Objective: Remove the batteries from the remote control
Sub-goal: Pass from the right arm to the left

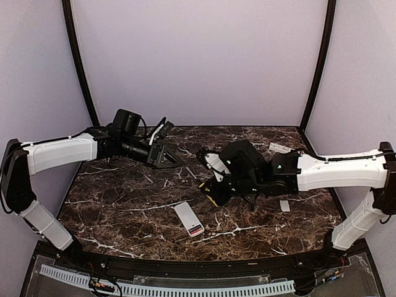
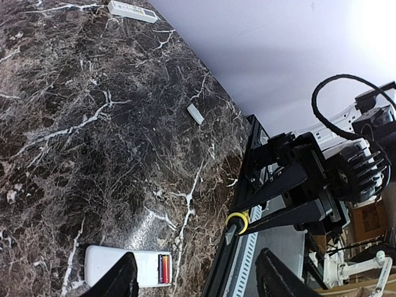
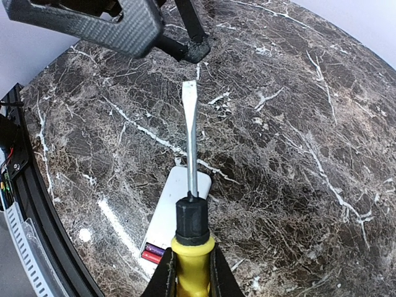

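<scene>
The white remote control (image 1: 187, 216) lies flat near the table's front middle, its battery bay uncovered at the near end. In the bay, side by side, lie the batteries (image 1: 196, 230), red and purple-blue (image 3: 153, 252) (image 2: 164, 269). My right gripper (image 1: 213, 190) hovers just behind the remote, shut on the yellow-handled screwdriver (image 3: 192, 263). The screwdriver's flat blade (image 3: 189, 93) points out over the remote (image 3: 176, 207) toward the left arm. My left gripper (image 1: 173, 159) is in the air behind and left of the remote, open and holding nothing.
A second white remote (image 1: 278, 148) lies at the back right of the marble table (image 1: 124, 204). A small flat white cover (image 1: 284, 205) rests right of the right gripper. The black table rim and a white perforated rail (image 1: 167, 288) run along the near edge.
</scene>
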### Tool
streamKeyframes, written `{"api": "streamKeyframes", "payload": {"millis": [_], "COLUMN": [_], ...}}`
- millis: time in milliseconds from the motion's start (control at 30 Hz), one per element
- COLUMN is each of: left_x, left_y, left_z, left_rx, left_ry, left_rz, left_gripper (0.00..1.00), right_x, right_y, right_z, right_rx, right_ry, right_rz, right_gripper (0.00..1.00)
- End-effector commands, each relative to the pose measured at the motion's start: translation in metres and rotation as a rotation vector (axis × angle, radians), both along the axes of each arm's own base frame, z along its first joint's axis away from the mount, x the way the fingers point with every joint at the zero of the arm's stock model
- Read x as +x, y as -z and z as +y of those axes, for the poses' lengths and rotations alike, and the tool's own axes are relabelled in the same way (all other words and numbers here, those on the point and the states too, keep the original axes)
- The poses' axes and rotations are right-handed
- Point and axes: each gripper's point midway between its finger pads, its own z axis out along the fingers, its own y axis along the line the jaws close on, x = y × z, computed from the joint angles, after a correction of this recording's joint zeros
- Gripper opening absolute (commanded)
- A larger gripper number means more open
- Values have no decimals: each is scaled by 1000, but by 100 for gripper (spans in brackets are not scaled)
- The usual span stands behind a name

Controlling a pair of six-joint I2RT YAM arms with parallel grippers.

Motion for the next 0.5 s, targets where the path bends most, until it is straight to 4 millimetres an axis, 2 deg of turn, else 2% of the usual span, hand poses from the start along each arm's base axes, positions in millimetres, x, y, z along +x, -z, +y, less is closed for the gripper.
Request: {"api": "streamKeyframes", "payload": {"millis": [0, 133, 467], "left_x": [-7, -10, -16], "left_y": [1, 3, 8], "left_z": [-6, -9, -16], "left_rx": [-29, -30, -24], "left_ry": [44, 57, 86], "left_rz": [32, 40, 64], "left_gripper": [56, 44, 32], "right_x": [2, 2, 2], "right_y": [-12, -9, -10], "right_z": [13, 15, 21], "right_rx": [31, 25, 28], "right_ry": [-19, -23, -38], "right_rz": [-33, -34, -41], "right_gripper": [2, 2, 2]}}
